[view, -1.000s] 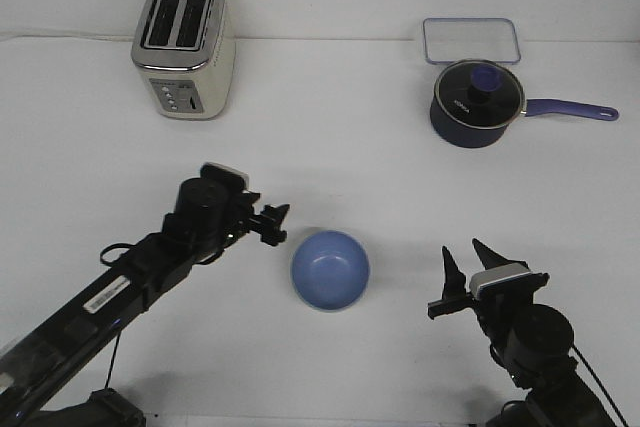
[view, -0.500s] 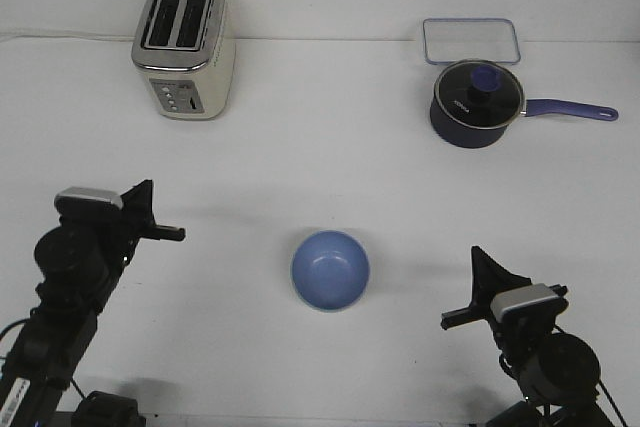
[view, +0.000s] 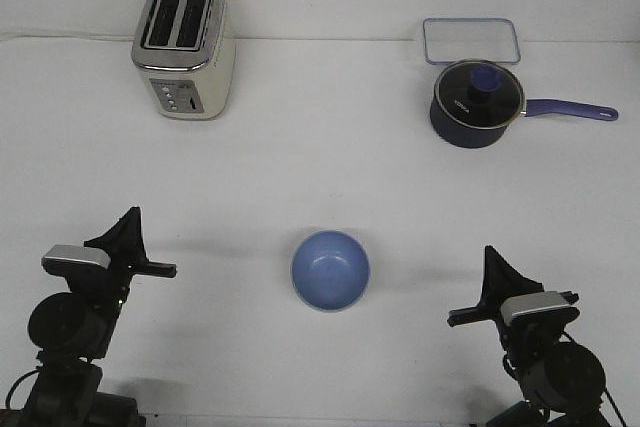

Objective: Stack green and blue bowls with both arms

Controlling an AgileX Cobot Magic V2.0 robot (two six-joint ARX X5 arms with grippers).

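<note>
The pale blue bowl point(view: 330, 269) stands upright on the white table, in the middle near the front. No separate green bowl shows; I cannot tell whether it sits under the blue one. My left gripper point(view: 152, 241) is at the front left, well apart from the bowl, with its fingers nearly closed and empty. My right gripper point(view: 469, 283) is at the front right, also apart from the bowl, closed and empty.
A cream toaster point(view: 184, 47) stands at the back left. A dark navy saucepan point(view: 476, 102) with a glass lid and blue handle stands at the back right, with a clear lidded box point(view: 470, 40) behind it.
The left arm has swung away from beside the bowl to the front left corner and drawn back. The right arm has drawn back a little toward the front. The bowl has not moved.
</note>
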